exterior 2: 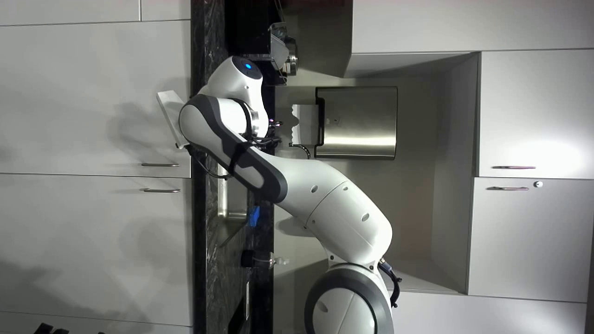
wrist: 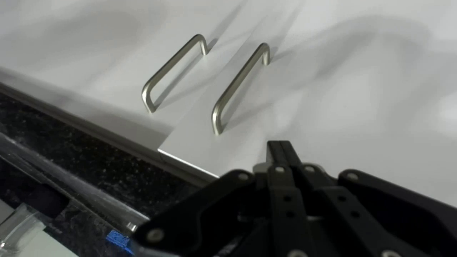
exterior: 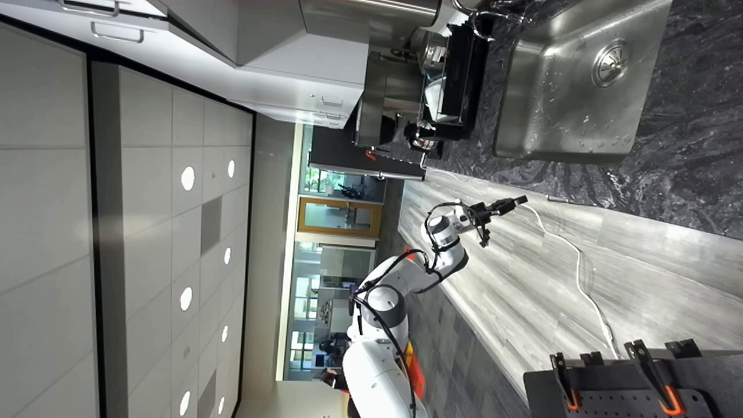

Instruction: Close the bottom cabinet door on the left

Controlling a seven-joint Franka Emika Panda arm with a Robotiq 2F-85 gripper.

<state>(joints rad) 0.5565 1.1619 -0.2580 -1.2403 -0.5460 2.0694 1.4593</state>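
Ceiling lts (exterior: 187, 178) bright, btm cab. door (exterior 2: 79, 97) softly shadowed.

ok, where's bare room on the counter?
In an exterior view, the dark countertop looks bare between its front edge and the sink, and past the sink end nearest that camera. Crowded: the opposite end, with a loaded black rack; wallward, a blue item and bottle. I'd avoid the cabinet door: end effector in front.

A: Bottom cabinet door (exterior 2: 90, 97)?
B: Smooth, soft sheen. Its bow handle (wrist: 239, 78): satin metal.
A: Worktop (exterior: 691, 139)?
B: Stone look, veined, mottled. Sink (exterior: 551, 110): shiny steel. Towel dispenser (exterior 2: 359, 124): brushed metal.
A: Claw (wrist: 280, 144)?
B: Matt; metal or plastic, can't tell.
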